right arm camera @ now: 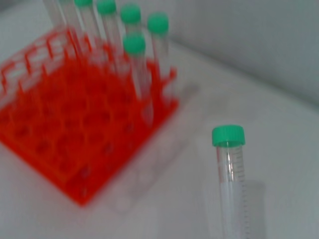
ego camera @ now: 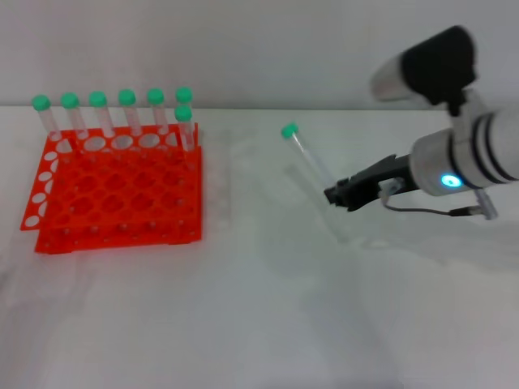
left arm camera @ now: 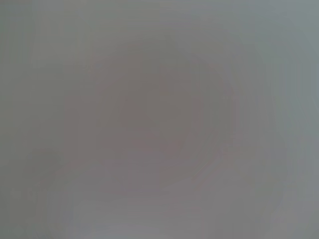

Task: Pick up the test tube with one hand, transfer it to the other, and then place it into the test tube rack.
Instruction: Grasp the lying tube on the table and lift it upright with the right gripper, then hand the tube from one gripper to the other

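The white tabletop (ego camera: 259, 324) meets a plain wall. The right tool (ego camera: 339, 194) pinches the test tube (ego camera: 312, 174). Only the right wrist view shows marks on the tube (right arm camera: 234, 184).

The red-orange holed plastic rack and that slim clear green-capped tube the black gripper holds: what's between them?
Nothing: in the head view, only bare white table separates the rack from the tube in the right gripper.

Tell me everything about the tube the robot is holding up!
The test tube is slim, clear plastic with a round green cap on top. Faint measuring lines run down its side in the right wrist view. It looks empty. It tilts, cap leaning toward the test tube rack, well apart from it. The right claw grips it low down, lifting it off the white table.
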`<state>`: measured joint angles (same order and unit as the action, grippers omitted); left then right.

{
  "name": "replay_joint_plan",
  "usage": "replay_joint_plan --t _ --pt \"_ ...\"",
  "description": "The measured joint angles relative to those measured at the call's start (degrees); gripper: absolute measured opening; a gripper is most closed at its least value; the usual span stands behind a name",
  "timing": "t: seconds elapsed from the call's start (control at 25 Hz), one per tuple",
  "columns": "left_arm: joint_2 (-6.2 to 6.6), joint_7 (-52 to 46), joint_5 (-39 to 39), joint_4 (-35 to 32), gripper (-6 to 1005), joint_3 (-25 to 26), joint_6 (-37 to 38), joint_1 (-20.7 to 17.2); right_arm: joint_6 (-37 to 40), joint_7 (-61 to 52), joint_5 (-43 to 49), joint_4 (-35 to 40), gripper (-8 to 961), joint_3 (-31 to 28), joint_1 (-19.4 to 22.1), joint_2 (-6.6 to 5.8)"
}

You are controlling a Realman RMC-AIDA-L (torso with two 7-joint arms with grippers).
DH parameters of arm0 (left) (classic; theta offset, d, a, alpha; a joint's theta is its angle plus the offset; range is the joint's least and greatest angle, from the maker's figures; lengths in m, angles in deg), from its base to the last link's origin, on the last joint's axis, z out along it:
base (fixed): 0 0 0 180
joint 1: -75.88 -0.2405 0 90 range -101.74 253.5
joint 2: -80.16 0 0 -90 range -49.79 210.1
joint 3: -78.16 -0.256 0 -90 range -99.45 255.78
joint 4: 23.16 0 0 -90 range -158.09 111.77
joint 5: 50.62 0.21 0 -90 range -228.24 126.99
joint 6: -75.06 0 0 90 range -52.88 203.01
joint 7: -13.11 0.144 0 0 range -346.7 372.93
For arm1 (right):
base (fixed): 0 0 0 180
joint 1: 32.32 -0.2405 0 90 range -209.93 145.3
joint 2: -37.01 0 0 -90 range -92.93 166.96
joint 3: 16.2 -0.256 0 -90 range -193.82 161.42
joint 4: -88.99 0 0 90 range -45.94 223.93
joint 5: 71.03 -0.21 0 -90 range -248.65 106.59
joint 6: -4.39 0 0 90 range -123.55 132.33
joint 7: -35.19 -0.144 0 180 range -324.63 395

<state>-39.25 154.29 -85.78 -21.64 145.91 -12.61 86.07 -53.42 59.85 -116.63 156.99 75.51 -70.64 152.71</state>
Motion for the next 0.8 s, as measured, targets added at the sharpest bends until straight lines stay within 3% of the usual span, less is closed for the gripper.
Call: replay_joint_plan --t 0.12,0.16,0.2,0.28,0.4,0.6,0.8 --pt "0.09 -0.64 1.48 0.20 861 -0.10 1.56 1.12 6.73 11.81 -7.88 1.71 175 -1.69 6.78 -0.09" --pt "0.15 -0.58 3.23 0.21 861 -0.14 1.65 1.77 13.07 22.40 -15.60 1.38 175 -1.93 11.82 -0.09" --pt "0.23 -0.53 4.79 0.29 861 -0.16 1.57 2.22 13.07 22.40 -15.60 1.38 175 -1.93 11.82 -0.09" --pt "0.34 -0.53 7.18 0.57 861 -0.20 1.39 2.87 17.48 33.35 -23.02 0.22 176 -1.95 15.67 -0.12" --pt "0.47 -1.12 12.04 1.53 861 -0.23 1.48 4.81 20.17 52.64 -38.63 -4.51 176 -2.09 19.57 -0.13" --pt "0.14 -0.86 22.01 3.49 861 -0.24 2.72 8.71 15.58 76.65 -64.37 -18.71 176 -2.84 20.14 -0.16" --pt "0.14 -0.92 34.02 7.71 861 -0.32 5.77 11.69 -1.41 105.64 -87.49 -37.64 177 -2.06 17.90 0.37"
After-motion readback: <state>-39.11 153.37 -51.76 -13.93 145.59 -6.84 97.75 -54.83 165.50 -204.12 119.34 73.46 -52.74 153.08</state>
